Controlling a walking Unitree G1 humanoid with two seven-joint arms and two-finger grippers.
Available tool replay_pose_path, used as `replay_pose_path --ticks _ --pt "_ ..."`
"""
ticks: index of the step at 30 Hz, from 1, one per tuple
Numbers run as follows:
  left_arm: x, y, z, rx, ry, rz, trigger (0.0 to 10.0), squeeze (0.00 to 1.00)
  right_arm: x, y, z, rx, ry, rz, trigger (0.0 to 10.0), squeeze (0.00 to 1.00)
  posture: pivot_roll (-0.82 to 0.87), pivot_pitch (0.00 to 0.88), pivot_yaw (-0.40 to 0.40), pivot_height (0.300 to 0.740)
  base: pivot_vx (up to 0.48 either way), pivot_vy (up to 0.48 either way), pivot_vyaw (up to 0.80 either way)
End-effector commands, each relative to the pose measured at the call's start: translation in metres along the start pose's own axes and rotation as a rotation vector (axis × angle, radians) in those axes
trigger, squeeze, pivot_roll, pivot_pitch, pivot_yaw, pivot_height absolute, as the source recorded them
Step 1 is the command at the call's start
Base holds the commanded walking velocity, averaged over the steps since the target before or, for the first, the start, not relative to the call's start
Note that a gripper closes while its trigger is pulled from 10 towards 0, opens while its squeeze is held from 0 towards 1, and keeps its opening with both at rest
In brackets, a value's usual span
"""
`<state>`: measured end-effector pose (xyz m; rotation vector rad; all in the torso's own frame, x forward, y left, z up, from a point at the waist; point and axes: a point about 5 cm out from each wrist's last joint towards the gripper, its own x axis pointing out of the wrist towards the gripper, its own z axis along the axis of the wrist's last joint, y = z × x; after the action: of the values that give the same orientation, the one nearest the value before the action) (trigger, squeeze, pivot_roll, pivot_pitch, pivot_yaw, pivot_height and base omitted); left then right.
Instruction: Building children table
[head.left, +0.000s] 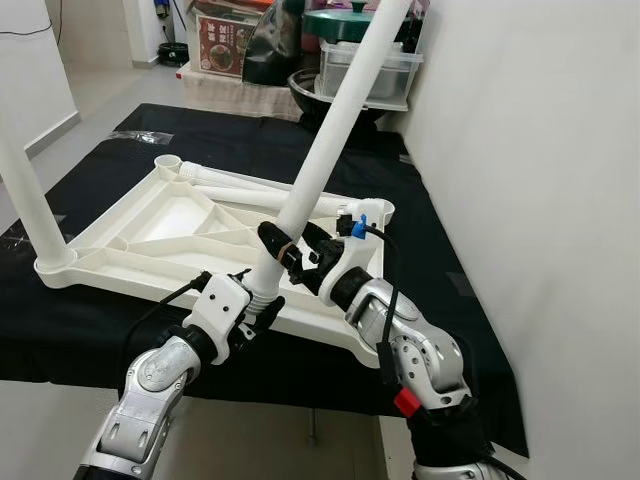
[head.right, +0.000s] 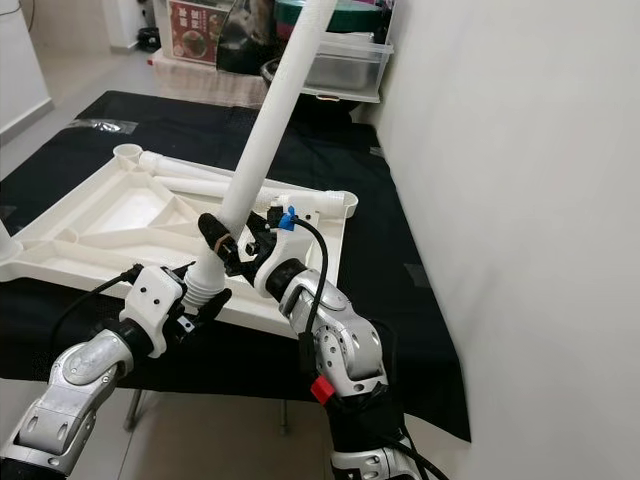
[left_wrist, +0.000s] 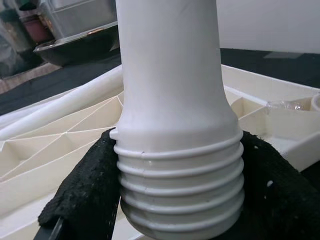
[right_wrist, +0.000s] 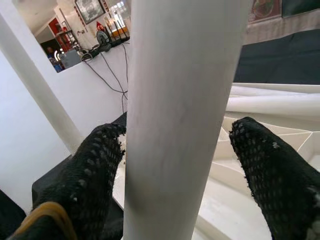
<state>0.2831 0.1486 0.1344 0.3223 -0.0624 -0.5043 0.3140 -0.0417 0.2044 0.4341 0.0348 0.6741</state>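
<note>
Both arms are reaching up and inward over the upturned tabletop (head.left: 150, 235). The left gripper (head.left: 262, 303) is clamping the tilted white leg (head.left: 330, 130) at its threaded end beside the tabletop's near corner, while the right gripper (head.left: 292, 245) is open around the shaft just above.

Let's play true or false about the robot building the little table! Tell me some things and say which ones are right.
1. Both grippers are at one white table leg. True.
2. The left gripper is at the leg's threaded end. True.
3. The tabletop lies on a red cloth. False: the cloth is black.
4. The held leg stands straight up. False: it leans.
5. Another leg already stands in a corner. True.
</note>
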Motion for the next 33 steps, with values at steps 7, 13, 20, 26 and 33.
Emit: replay_pose_path --ticks 7,13,20,26,33 --pt "-0.002 -0.004 -0.001 0.035 -0.003 -0.047 10.0 0.00 0.008 0.010 0.012 0.067 -0.035 0.046 10.0 0.00 0.07 0.000 -0.113 0.740 0.000 0.000 0.00" --pt "-0.003 -0.006 -0.002 0.049 -0.002 -0.063 10.0 0.00 0.007 0.009 0.013 0.094 -0.038 0.054 10.0 0.00 0.07 0.000 -0.112 0.740 0.000 0.000 0.00" --pt "-0.003 -0.008 -0.002 0.054 -0.003 -0.076 10.0 0.00 0.010 0.007 0.017 0.107 -0.054 0.045 10.0 0.00 0.07 0.000 -0.110 0.740 0.000 0.000 0.00" --pt "-0.002 -0.010 -0.003 0.053 -0.004 -0.080 10.0 0.00 0.012 0.005 0.021 0.106 -0.066 0.036 10.0 0.00 0.07 0.000 -0.109 0.740 0.000 0.000 0.00" --pt "-0.004 -0.012 -0.004 0.051 -0.002 -0.086 10.0 0.00 0.014 0.006 0.022 0.104 -0.065 0.040 10.0 0.00 0.07 0.000 -0.110 0.740 0.000 0.000 0.00"
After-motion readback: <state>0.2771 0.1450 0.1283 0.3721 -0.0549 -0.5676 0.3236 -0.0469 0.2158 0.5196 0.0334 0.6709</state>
